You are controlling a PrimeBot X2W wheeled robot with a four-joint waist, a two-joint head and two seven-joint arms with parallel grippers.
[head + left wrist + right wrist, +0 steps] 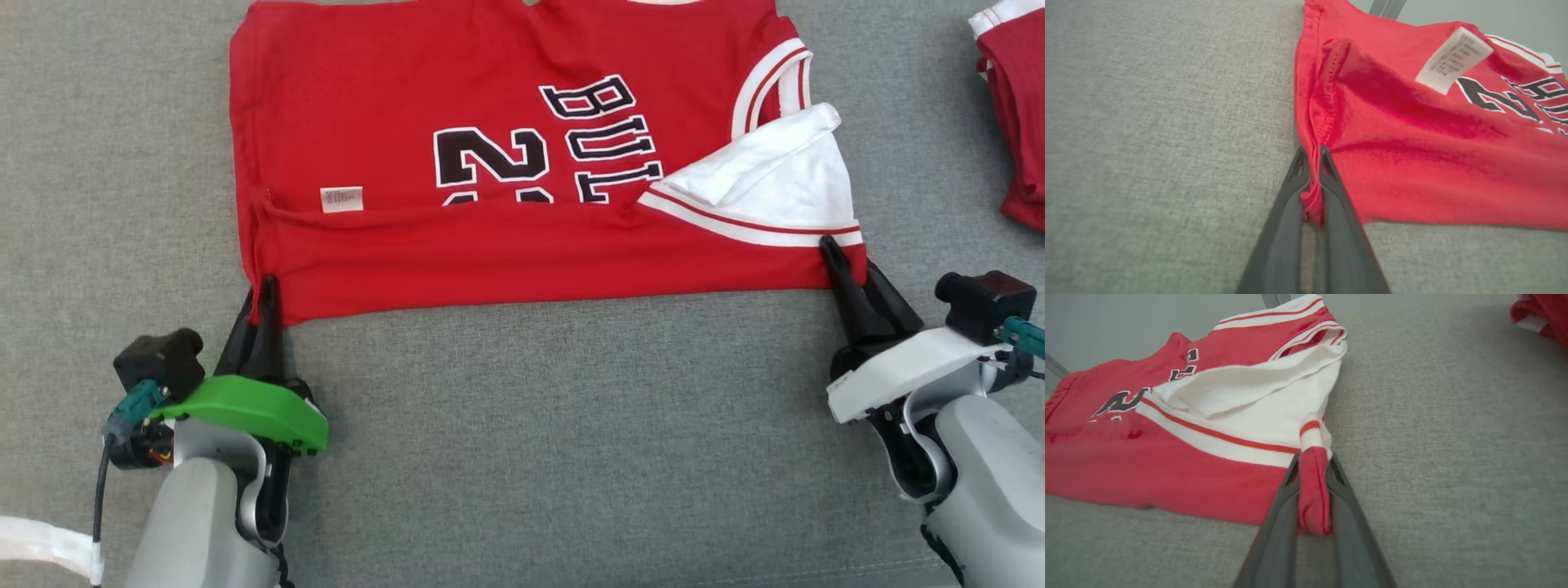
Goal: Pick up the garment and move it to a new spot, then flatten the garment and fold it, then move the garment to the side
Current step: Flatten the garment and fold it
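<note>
The garment point(490, 163), a red jersey with black lettering, lies spread across the far middle of the grey tabletop point(531, 425) in the head view. Its near edge is folded over into a long strip, and a white lining is turned out at its right end. A small white label point(341, 198) sits just above the fold. The left claw point(265, 286) meets the garment's near left corner and the right claw point(837, 260) meets its near right corner, both with their fingers drawn together on the cloth. A second garment point(1016, 122), red and white, lies well apart at the far right edge.

In the left wrist view, the left claw point(1312, 157) is pinched tight on a bunched red hem of the garment point(1433, 163), which rests on the tabletop point(1167, 143). The label point(1453, 59) stands up from the cloth.

In the right wrist view, the right claw point(1314, 457) is clamped on a thicker red wad of the garment point(1167, 469), just below the white-and-red trim. The second garment point(1543, 314) shows at the top right corner.
</note>
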